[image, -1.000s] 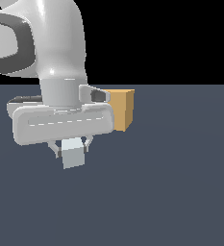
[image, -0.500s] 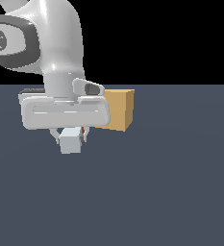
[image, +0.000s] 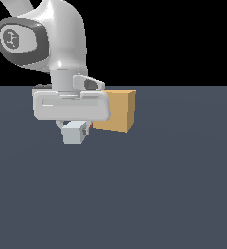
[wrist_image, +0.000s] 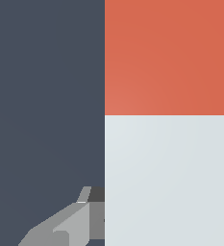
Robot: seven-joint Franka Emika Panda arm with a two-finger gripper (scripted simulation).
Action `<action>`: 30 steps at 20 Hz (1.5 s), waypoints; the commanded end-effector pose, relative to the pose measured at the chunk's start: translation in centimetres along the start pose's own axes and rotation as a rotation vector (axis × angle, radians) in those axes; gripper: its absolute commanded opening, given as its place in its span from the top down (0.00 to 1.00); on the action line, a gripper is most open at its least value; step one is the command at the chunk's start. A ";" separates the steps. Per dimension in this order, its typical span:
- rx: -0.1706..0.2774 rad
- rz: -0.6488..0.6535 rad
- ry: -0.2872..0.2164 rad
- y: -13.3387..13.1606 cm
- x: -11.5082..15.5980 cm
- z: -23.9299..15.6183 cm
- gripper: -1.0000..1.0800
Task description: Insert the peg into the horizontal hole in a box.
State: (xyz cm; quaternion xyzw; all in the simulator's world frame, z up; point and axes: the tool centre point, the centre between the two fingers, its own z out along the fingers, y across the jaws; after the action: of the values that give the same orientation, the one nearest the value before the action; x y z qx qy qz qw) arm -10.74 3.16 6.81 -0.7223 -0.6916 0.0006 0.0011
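The white arm [image: 56, 53] reaches down from the upper part of the exterior view's left, its wide pale hand held level above the dark grey-blue floor [image: 159, 194]. Below that hand the gripper [image: 75, 127] holds the peg [image: 74, 132] — what shows there is the square white-grey end facing the camera, with a thin sliver of red-orange just visible behind it on the exterior view's right side. The peg hangs clear of the floor, lying level and running away from the camera toward the far part of the scene. In the wrist view the peg [wrist_image: 165, 120] fills much of the picture as a broad bar, its red-orange part meeting the white-grey part along a straight line, and one grey finger [wrist_image: 65, 223] lies against the white-grey part, so the gripper is pinching the peg at that section. The other finger shows only as a pale scrap at the edge of that view. The box [image: 117, 111] is a tan cube resting on the floor just to the exterior view's right of the gripper and a little farther back; the hand's right end overlaps its near-left edge in the exterior view. Two faces of the box show, a lighter front and a darker side — the hole cannot be made out on either. Whether the peg's far end touches the box cannot be told.
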 end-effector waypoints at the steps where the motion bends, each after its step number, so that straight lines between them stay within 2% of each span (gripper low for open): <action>1: -0.003 0.050 0.000 0.1 1.0 -0.4 1.00; 15: -0.003 0.272 0.000 0.9 5.2 -1.6 1.00; 30: -0.001 0.321 -0.001 1.2 6.1 -1.8 1.00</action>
State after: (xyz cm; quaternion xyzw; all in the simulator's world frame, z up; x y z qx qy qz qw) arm -9.37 9.14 8.48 -0.8234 -0.5675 0.0022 0.0009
